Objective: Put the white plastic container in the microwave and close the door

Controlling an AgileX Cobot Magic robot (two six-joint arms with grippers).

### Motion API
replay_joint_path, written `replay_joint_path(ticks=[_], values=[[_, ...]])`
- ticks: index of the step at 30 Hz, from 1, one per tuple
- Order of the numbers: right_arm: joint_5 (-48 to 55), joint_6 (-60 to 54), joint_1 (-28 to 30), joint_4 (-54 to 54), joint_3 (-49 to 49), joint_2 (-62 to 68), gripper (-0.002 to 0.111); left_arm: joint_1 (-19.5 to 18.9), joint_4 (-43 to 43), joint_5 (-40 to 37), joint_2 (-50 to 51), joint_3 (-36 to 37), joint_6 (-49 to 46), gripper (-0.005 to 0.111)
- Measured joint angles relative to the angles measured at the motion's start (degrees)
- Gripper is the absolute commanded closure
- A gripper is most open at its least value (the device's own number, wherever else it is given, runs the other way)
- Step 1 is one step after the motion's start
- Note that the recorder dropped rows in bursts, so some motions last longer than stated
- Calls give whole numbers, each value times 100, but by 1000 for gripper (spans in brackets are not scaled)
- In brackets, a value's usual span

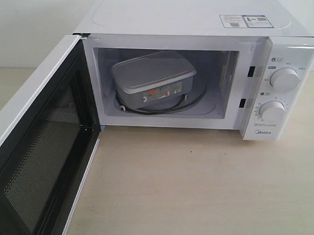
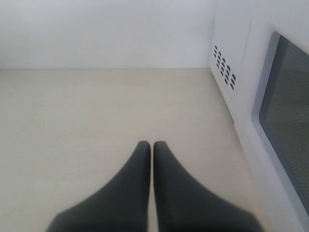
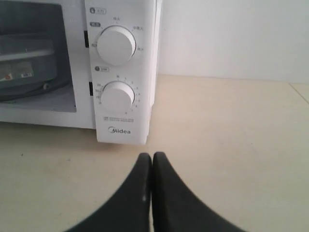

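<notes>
The white plastic container (image 1: 154, 78) sits inside the white microwave (image 1: 283, 60), on its glass turntable (image 1: 191, 100), label facing out. The door (image 1: 40, 139) stands swung wide open to the left, its black mesh inner face showing. In the right wrist view the container (image 3: 24, 58) shows inside the cavity beside the two dials (image 3: 116, 46). My right gripper (image 3: 152, 157) is shut and empty over the table in front of the dial panel. My left gripper (image 2: 152, 145) is shut and empty, with the door's outer face (image 2: 285, 116) beside it. Neither gripper appears in the exterior view.
A pale wooden tabletop (image 1: 195, 191) stretches in front of the microwave. A white wall (image 2: 106, 34) stands behind. The microwave's vented side (image 2: 224, 72) is near the left gripper.
</notes>
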State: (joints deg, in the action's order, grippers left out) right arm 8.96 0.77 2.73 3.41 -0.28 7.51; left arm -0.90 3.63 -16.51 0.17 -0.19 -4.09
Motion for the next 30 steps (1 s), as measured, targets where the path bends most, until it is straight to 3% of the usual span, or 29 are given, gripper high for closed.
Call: replay_joint_path(ticks=[12, 30], values=[[997, 9, 0, -22, 27, -720, 108, 0, 0, 0, 0, 0, 0, 102], [1052, 80, 0, -276, 27, -720, 108, 0, 0, 0, 0, 0, 0, 102]])
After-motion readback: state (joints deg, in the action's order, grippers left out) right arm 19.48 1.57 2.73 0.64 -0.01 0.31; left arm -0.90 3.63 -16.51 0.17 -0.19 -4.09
